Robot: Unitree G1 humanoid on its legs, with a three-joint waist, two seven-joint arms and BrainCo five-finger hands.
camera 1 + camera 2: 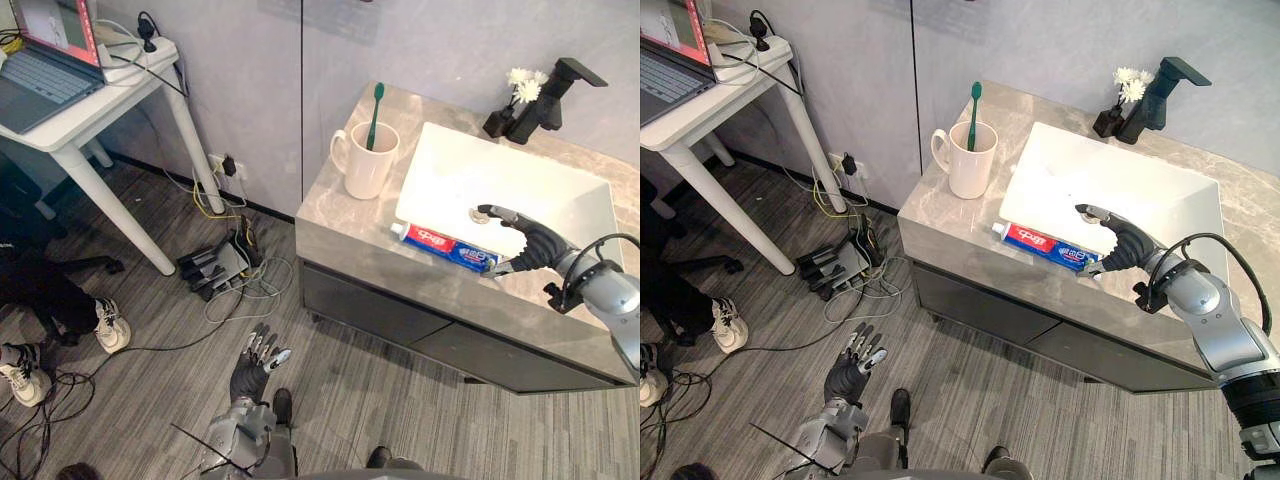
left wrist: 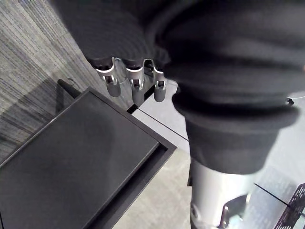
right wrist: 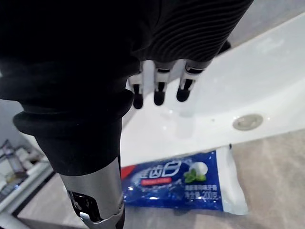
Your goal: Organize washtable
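The toothpaste tube (image 1: 445,247) lies flat on the table's (image 1: 340,215) front strip, along the near rim of the white sink (image 1: 500,175). My right hand (image 1: 535,245) hovers over the tube's blue end. Its fingers are straight and reach out over the basin, with the thumb low by the tube. It grips nothing (I cannot tell whether the thumb touches). To the sink's left a cream mug (image 1: 367,160) holds a green toothbrush (image 1: 374,115) upright. A black faucet (image 1: 545,100) and white flowers (image 1: 523,85) stand behind the sink. My left hand (image 1: 252,368) hangs low over the floor with its fingers relaxed and empty.
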